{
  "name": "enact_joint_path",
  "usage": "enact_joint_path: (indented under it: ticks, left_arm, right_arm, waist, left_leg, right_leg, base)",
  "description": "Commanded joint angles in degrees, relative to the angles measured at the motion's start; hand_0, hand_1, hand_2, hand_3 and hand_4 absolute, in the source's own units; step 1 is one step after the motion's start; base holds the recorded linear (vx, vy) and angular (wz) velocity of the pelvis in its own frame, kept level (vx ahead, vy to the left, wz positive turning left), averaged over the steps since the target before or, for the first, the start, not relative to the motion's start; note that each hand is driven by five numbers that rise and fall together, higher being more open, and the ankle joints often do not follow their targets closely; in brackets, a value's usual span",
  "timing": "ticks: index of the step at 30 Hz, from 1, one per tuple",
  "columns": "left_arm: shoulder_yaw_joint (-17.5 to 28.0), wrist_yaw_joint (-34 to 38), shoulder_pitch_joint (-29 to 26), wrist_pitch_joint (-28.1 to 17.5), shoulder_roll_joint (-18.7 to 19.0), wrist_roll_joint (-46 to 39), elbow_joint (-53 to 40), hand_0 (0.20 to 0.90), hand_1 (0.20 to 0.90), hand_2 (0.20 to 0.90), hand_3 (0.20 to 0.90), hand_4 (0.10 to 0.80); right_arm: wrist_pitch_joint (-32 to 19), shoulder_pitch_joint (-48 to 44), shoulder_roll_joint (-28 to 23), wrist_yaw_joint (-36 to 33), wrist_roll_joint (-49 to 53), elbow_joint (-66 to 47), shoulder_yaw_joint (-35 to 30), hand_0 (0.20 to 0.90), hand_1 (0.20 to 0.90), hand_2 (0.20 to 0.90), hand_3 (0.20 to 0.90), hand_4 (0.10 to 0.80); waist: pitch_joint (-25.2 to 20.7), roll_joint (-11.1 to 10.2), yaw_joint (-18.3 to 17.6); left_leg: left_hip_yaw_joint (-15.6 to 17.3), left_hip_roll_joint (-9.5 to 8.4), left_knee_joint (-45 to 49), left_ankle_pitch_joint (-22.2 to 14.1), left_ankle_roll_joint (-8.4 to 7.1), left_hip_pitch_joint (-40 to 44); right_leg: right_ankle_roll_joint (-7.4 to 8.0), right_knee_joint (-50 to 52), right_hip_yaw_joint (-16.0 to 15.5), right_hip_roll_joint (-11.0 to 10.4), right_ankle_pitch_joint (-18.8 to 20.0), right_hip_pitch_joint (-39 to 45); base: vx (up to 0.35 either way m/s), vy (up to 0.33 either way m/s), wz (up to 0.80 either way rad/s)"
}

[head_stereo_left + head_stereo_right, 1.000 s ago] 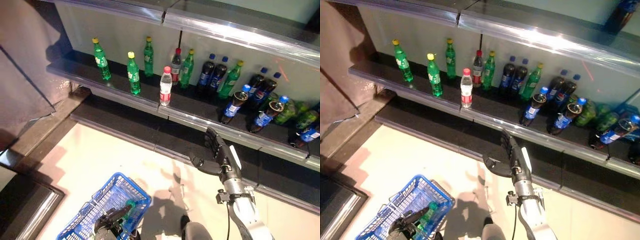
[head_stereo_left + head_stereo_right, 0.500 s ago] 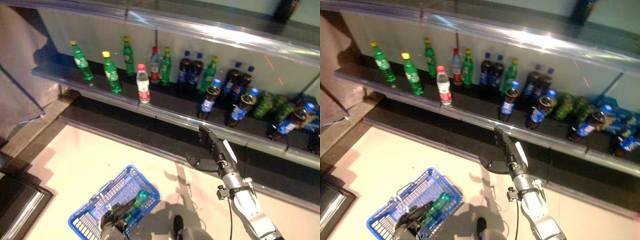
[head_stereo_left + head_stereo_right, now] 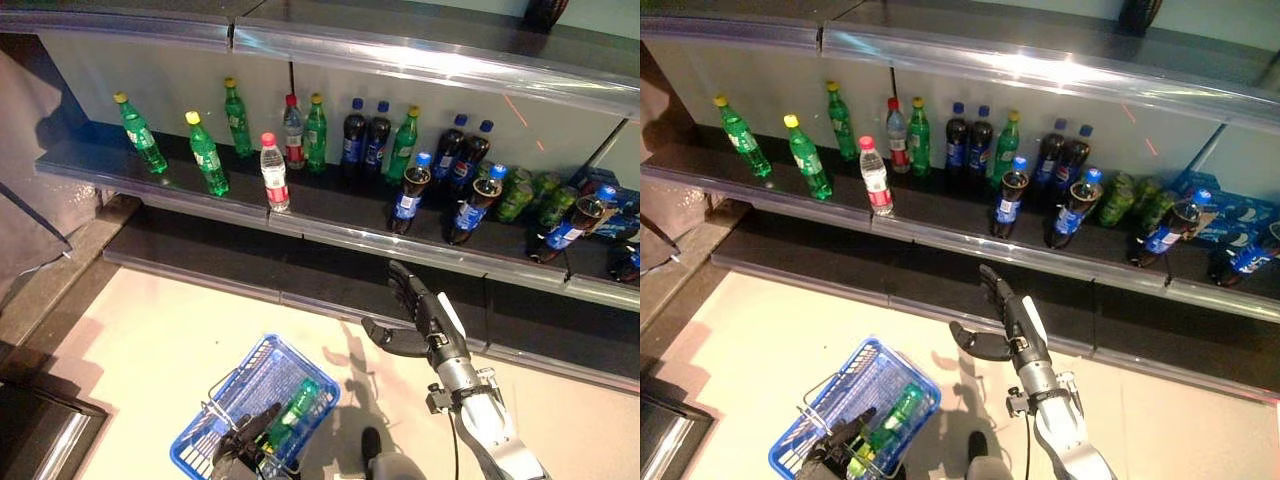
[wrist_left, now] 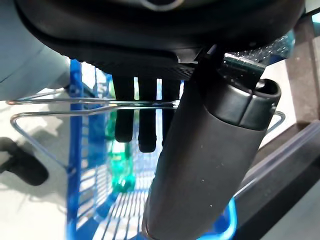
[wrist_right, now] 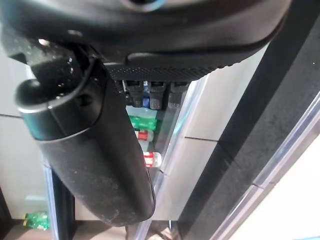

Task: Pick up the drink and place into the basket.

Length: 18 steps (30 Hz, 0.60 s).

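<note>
A blue wire basket [image 3: 238, 388] hangs low at the left, and a green drink bottle [image 3: 297, 408] lies inside it. My left hand [image 3: 243, 446] is at the basket's near rim, and in the left wrist view its fingers [image 4: 131, 120] curl over the basket's metal handle [image 4: 75, 102]. My right hand [image 3: 422, 312] is open with straight fingers and the thumb spread. It holds nothing and hovers in front of the lower shelf ledge, below the bottles.
A long dark shelf [image 3: 330, 222] carries several green bottles [image 3: 205, 155], a clear water bottle with a red cap [image 3: 272, 172] and several dark cola bottles [image 3: 405, 195]. A lower ledge [image 3: 250, 285] runs under it. Pale floor lies between the ledge and the basket.
The whole picture has shifted, so the camera moved rightwards along the shelf. My right hand stays open before the ledge, and the basket stays in my left hand.
</note>
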Motion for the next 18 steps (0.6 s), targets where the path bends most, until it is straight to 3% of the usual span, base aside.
enact_joint_path:
  ticks: [1,3,5,6,7,8,10,11,12,13,15,16,18]
  left_arm:
    - [2.3,0.3,3.2,-6.6,7.5,1.7,-3.0,0.300,0.300,0.300,0.200,0.100]
    - [2.4,-0.1,2.3,-5.6,8.0,2.7,-2.8,0.300,0.300,0.300,0.200,0.100]
    - [2.2,0.5,1.8,-4.6,8.5,3.2,-2.6,0.300,0.300,0.300,0.200,0.100]
    - [2.4,0.9,1.9,-4.0,8.7,3.1,-2.6,0.300,0.300,0.300,0.200,0.100]
    - [2.6,1.8,2.0,-3.2,9.1,2.6,-3.1,0.300,0.300,0.300,0.200,0.100]
    - [2.6,2.3,2.0,-3.0,9.3,2.5,-3.5,0.300,0.300,0.300,0.200,0.100]
    - [2.6,2.8,2.0,-3.0,9.2,2.4,-3.7,0.300,0.300,0.300,0.200,0.100]
    - [2.9,3.3,2.1,-3.7,9.0,2.1,-3.6,0.300,0.300,0.300,0.200,0.100]
    - [3.4,3.8,2.8,-4.6,9.2,0.8,-3.4,0.300,0.300,0.300,0.200,0.100]
    - [3.6,3.8,3.2,-4.9,9.3,0.2,-3.3,0.300,0.300,0.300,0.200,0.100]
    - [5.0,2.5,4.1,-5.0,9.0,-2.5,-3.1,0.300,0.300,0.300,0.200,0.100]
    - [5.3,2.2,4.2,-5.1,8.8,-2.0,-2.8,0.300,0.300,0.300,0.200,0.100]
    - [5.5,1.8,3.4,-4.6,7.6,0.1,-1.9,0.300,0.300,0.300,0.200,0.100]
  right_arm:
    - [-7.7,-5.2,0.5,-1.5,-0.1,-6.8,-2.3,0.900,0.900,0.900,0.900,0.800]
    - [-8.3,-5.3,0.8,-2.8,-0.8,-6.6,-2.2,0.900,0.900,0.900,0.900,0.800]
    - [-7.5,-6.5,1.3,-3.9,-0.8,-6.4,-1.5,0.900,0.900,0.900,0.900,0.800]
    - [-6.8,-7.2,1.7,-4.0,-0.8,-6.3,-1.3,0.900,0.900,0.900,0.900,0.800]
    - [-5.6,-8.3,1.7,-4.0,-0.3,-6.4,-0.8,0.900,0.900,0.900,0.900,0.800]
    - [-5.2,-8.9,1.6,-3.9,-0.1,-6.5,-0.4,0.900,0.900,0.900,0.900,0.800]
    - [-5.1,-9.3,1.5,-3.8,-0.1,-6.2,-0.2,0.900,0.900,0.900,0.900,0.800]
    - [-4.8,-9.7,1.1,-3.0,0.2,-6.3,-0.1,0.900,0.900,0.900,0.900,0.800]
    - [-4.4,-9.7,0.4,-1.8,1.7,-6.9,-0.2,0.900,0.900,0.900,0.900,0.800]
    - [-4.0,-9.8,0.1,-1.7,2.0,-7.2,-0.3,0.900,0.900,0.900,0.900,0.800]
    - [-4.1,-10.6,-1.4,-1.5,2.8,-7.9,-0.4,0.900,0.900,0.900,0.900,0.800]
    - [-4.3,-10.7,-1.6,-1.5,2.9,-7.9,-0.5,0.900,0.900,0.900,0.900,0.800]
    - [-5.3,-10.2,-2.5,-2.3,2.0,-7.1,-2.6,0.900,0.900,0.900,0.900,0.800]
  waist:
    - [-0.5,0.5,1.1]
    - [-0.7,0.8,1.1]
    - [-0.9,0.7,1.5]
    - [-0.9,0.9,1.8]
    - [-1.0,1.0,2.4]
    - [-0.9,1.1,2.7]
    - [-0.9,1.0,3.1]
    - [-1.0,0.7,3.7]
    - [-1.0,0.4,4.2]
    - [-0.9,0.4,4.3]
    - [-0.1,0.4,4.5]
    - [0.1,0.4,4.5]
    - [1.3,0.5,3.8]
  left_leg:
    - [-2.2,-1.13,3.8,-2.2,0.22,-1.4]
    - [-3.3,-0.43,4.2,-2.5,0.14,-1.8]
    - [-3.4,0.73,4.4,-2.8,-0.59,-1.4]
    - [-3.1,2.45,4.5,-2.9,-1.35,-0.9]
    - [-3.0,5.91,4.5,-2.5,-2.77,-0.4]
    - [-3.0,7.89,4.5,-2.1,-3.67,-0.1]
    - [-2.9,9.64,4.5,-1.8,-4.60,-0.1]
    - [-2.8,12.02,4.4,-0.9,-5.81,-0.3]
    - [-2.7,15.26,3.6,1.0,-7.40,-0.5]
    - [-3.0,15.97,3.4,1.5,-7.68,-0.6]
    - [-3.3,19.76,3.0,5.3,-8.67,-1.9]
    - [-3.2,20.59,2.9,6.5,-8.88,-2.4]
    - [1.8,22.68,4.8,11.7,-9.36,-5.7]
  right_leg:
    - [0.89,4.9,0.3,1.7,-0.4,3.1]
    - [2.18,2.6,3.0,-1.5,0.8,3.7]
    - [3.88,1.6,4.4,-6.4,5.6,3.3]
    - [4.60,0.6,5.0,-8.6,6.7,3.4]
    - [5.40,-0.7,5.0,-10.7,6.5,3.8]
    - [5.73,-1.1,4.3,-11.1,5.5,4.2]
    - [6.10,-1.4,3.1,-11.2,4.3,4.7]
    - [6.43,-2.1,1.5,-11.2,3.3,5.3]
    - [5.77,-2.1,-0.2,-9.7,2.0,5.5]
    - [5.42,-1.9,-0.4,-8.9,1.6,5.5]
    - [2.84,-0.2,-1.3,-5.1,-0.4,4.5]
    - [2.22,-0.2,-2.0,-4.3,-0.7,4.6]
    - [0.07,-0.6,-6.0,-1.7,-1.8,5.8]
  base:
    - [-0.012,-0.220,0.10]
    - [0.003,-0.330,0.12]
    - [0.005,-0.429,0.16]
    - [0.011,-0.654,0.27]
    - [0.000,-0.663,0.17]
    - [-0.016,-0.530,0.10]
    - [-0.032,-0.389,-0.13]
    - [-0.046,-0.733,-0.20]
    - [-0.045,-0.704,-0.11]
    - [-0.053,-0.594,-0.22]
    - [-0.076,-0.422,-0.19]
    - [-0.102,-0.411,-0.18]
    - [-0.159,-0.412,0.06]
